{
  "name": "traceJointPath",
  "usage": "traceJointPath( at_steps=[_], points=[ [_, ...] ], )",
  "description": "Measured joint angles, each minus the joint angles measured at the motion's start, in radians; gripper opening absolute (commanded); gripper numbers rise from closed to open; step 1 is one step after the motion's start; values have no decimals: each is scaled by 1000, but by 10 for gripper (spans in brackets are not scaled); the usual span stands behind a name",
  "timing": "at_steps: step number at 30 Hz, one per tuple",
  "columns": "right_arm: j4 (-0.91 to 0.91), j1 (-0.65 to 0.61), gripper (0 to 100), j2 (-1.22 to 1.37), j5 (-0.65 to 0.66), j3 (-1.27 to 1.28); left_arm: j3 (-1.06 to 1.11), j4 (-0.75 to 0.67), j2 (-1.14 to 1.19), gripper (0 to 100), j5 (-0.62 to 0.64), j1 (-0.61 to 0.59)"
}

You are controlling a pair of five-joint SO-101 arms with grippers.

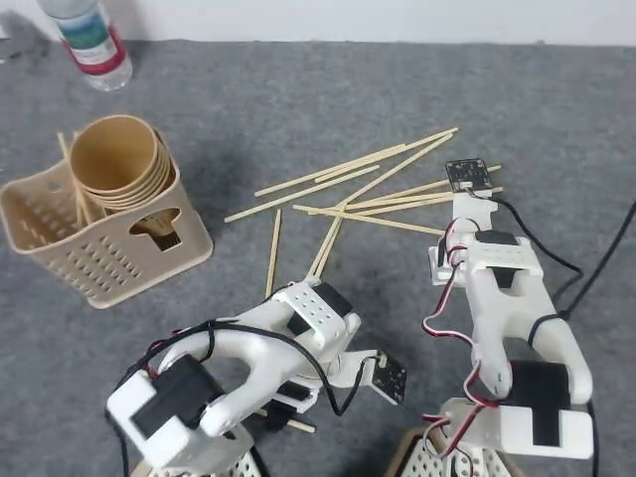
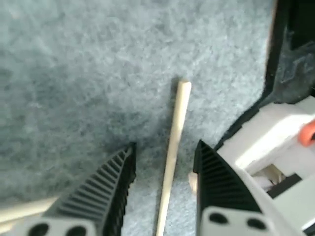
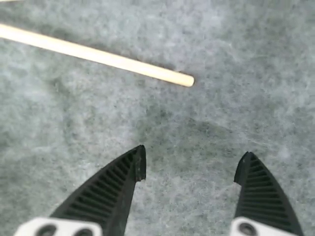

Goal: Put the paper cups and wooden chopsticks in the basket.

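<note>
left pincer is spread apart astride one chopstick lying on the grey surface; right pincer gapes wide above the surface, a second chopstick just beyond its tips; paper cups sit stacked in the basket at the left of the high view, seemingly with a few sticks beside them; loose chopsticks lie scattered mid-frame

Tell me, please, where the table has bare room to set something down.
Free: the far strip between bottle and chopsticks, the far right corner beyond them, and the near left corner by the basket. Crowded: the middle, where chopsticks lie scattered, and the near edge under both arms.
</note>
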Motion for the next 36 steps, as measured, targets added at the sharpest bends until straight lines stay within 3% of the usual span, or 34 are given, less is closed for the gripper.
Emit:
traceJointPath(
  at_steps=[21,27,36],
  points=[
    [0,0,299,0,0,0,-26,-72,29,154,120,-37],
    [0,0,299,0,0,0,-77,-117,38,95,95,-160],
    [0,0,299,0,0,0,-78,-101,37,12,-5,-153]
  ],
)
